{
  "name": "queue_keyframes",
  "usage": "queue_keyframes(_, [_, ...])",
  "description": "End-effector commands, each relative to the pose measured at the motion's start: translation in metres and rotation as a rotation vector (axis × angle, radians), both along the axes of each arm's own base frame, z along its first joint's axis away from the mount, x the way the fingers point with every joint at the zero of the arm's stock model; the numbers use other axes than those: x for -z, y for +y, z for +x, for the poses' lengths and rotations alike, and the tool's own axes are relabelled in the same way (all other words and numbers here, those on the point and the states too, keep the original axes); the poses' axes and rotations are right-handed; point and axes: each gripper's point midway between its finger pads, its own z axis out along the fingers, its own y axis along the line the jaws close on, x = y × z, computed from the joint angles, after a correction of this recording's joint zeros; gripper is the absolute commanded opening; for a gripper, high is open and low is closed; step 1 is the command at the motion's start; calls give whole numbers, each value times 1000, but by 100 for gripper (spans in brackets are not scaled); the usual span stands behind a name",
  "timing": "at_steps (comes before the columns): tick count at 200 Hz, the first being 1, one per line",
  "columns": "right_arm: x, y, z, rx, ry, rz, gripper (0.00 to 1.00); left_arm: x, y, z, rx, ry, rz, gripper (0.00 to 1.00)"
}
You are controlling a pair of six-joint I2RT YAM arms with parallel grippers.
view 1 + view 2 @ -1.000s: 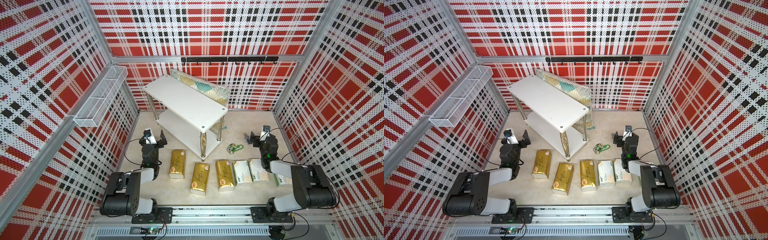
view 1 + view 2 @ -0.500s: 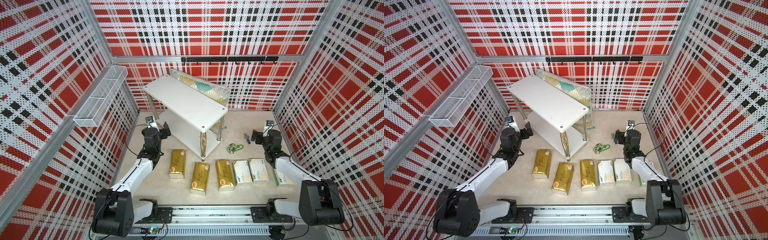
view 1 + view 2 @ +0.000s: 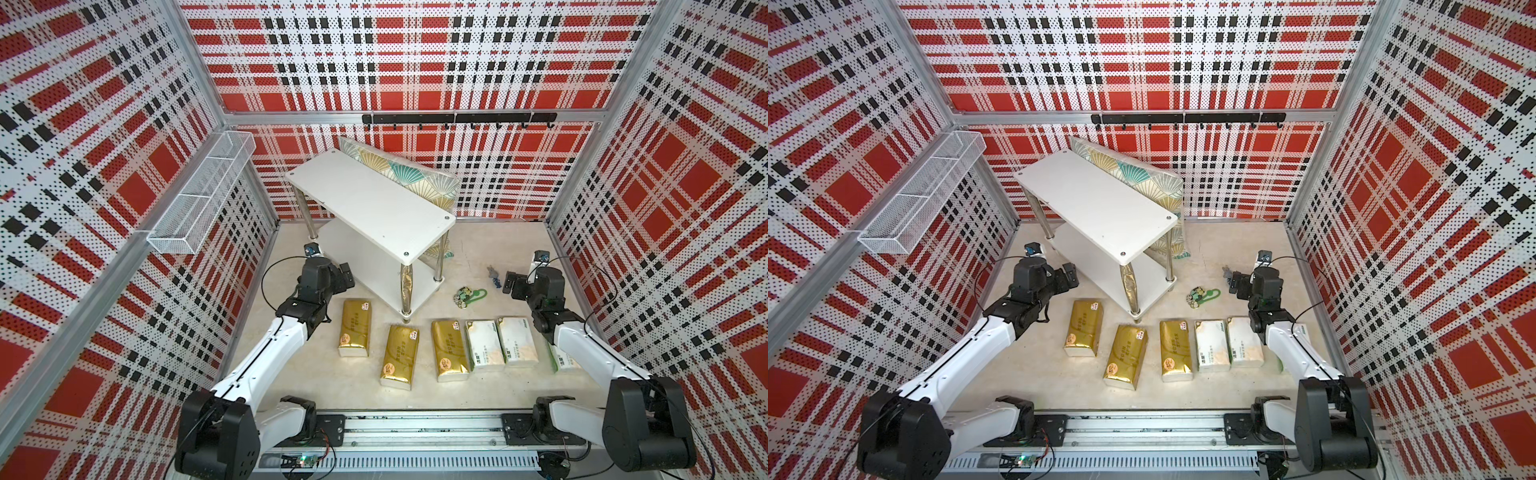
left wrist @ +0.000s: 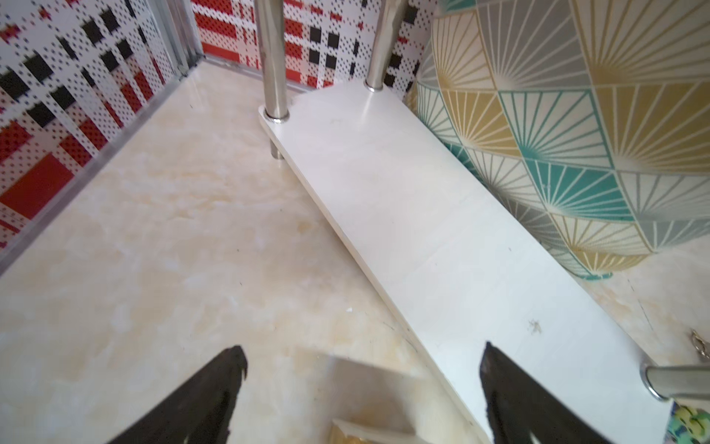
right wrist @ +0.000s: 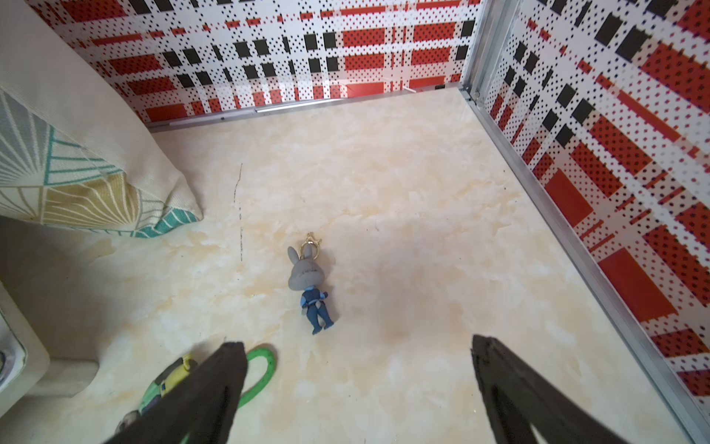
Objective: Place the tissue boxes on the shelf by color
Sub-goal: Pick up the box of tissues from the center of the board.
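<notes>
Three gold tissue boxes (image 3: 355, 328) (image 3: 400, 357) (image 3: 450, 351) lie in a row on the floor in front of the shelf (image 3: 370, 203). Two white ones (image 3: 485, 345) (image 3: 517, 340) lie right of them. A third white one (image 3: 565, 365) is mostly hidden under my right arm. Both shelf boards are bare; the lower board (image 4: 422, 215) shows in the left wrist view. My left gripper (image 3: 347, 274) (image 4: 363, 355) hangs open beyond the leftmost gold box (image 4: 369, 434), beside the shelf's lower board. My right gripper (image 3: 510, 284) (image 5: 357, 344) is open above bare floor.
A fan-patterned cushion (image 3: 399, 174) leans behind the shelf. A green-ringed keychain (image 3: 469, 296) and a grey rabbit figure (image 5: 309, 284) lie on the floor by my right gripper. A wire basket (image 3: 199, 195) hangs on the left wall, a hook rail (image 3: 457, 118) on the back wall.
Both arms have unfolded and stretched away from their bases. The left gripper has moved toward the shelf, the right one only a little, beside the right wall. Both have stayed open.
</notes>
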Motion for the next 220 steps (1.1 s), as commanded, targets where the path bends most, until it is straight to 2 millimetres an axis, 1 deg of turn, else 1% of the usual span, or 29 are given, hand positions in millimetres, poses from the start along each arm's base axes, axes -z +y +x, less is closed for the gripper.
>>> queue_keyframes(1, [-1, 0, -6, 18, 11, 19, 100, 4, -13, -12, -4, 78, 5, 99])
queue_keyframes(26, [1, 1, -6, 14, 22, 32, 100, 20, -26, -21, 20, 153, 13, 99])
queue_keyframes(80, [-2, 3, -6, 7, 23, 33, 100, 30, -46, -56, 54, 227, 5, 99])
queue_keyframes(109, [-3, 4, -3, 4, 24, 43, 100, 45, -58, -75, 105, 324, 31, 99])
queue_keyframes(138, [-6, 6, -2, -3, 10, 56, 100, 59, -57, -93, 106, 398, 76, 99])
queue_keyframes(198, [-5, 10, 2, -16, 8, 64, 100, 75, -64, -125, 124, 457, 68, 99])
queue_keyframes(220, [-4, 11, 4, -19, 13, 61, 100, 85, -61, -134, 111, 490, 88, 99])
